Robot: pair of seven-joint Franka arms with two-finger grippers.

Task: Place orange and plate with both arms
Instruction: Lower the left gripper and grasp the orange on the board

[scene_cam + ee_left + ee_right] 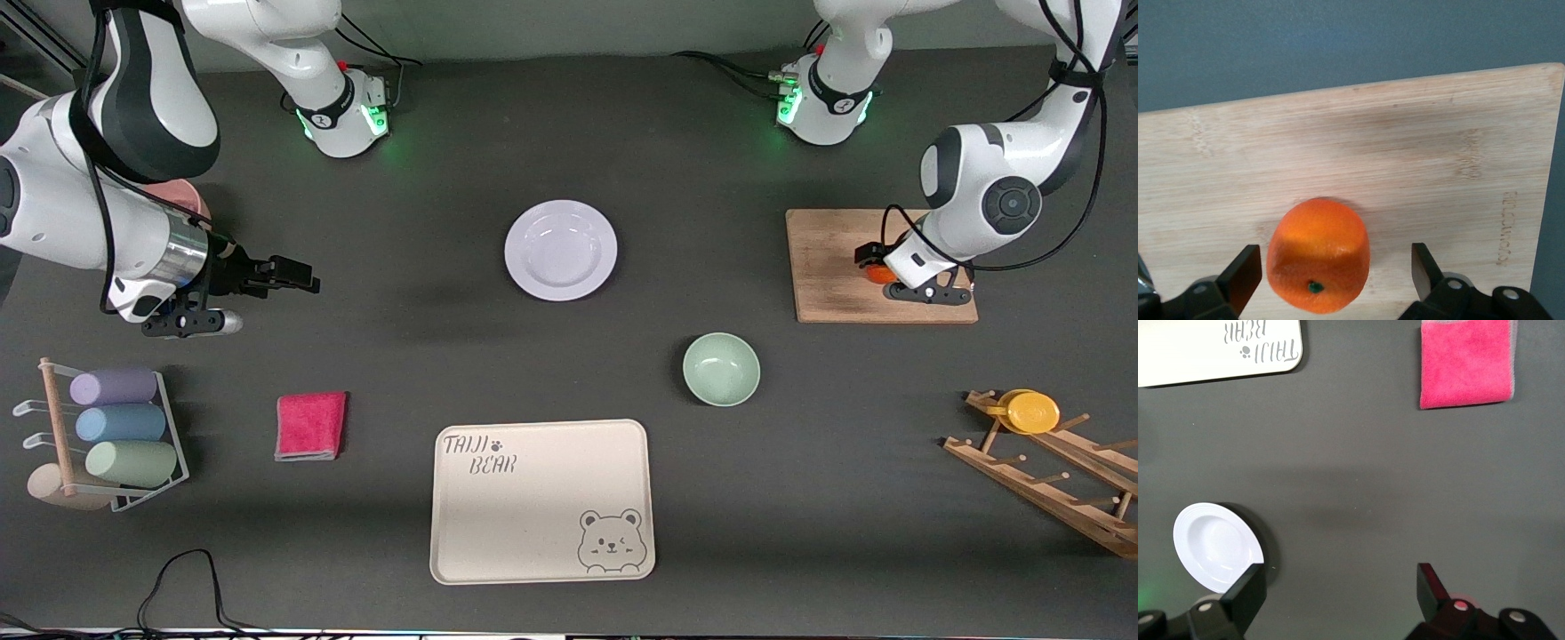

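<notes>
Left gripper (1331, 270): spread wide over the wooden cutting board (836, 267), one finger on each side of the orange (1318, 257) with a gap both ways (nothing pinched).
Right gripper (298, 276): fingers spread and holding nothing, in the air over bare table at the right arm's end, above the pink cloth (310, 426) in the front view.
Orange: resting on the board at the left arm's end of the table, stem end showing in the left wrist view.
Plate (561, 250): lying flat on the table's middle, apart from both grippers, nothing on it.
Green bowl (721, 369): nearer the front camera than the plate, toward the left arm's end.
Bear tray (542, 502): nearest the front camera, bare (cream, printed with a bear).
Cup rack (107, 436): at the right arm's end, holding lavender, blue and green cups.
Wooden peg rack (1049, 471): at the left arm's end, with a yellow dish (1031, 412) on it.
</notes>
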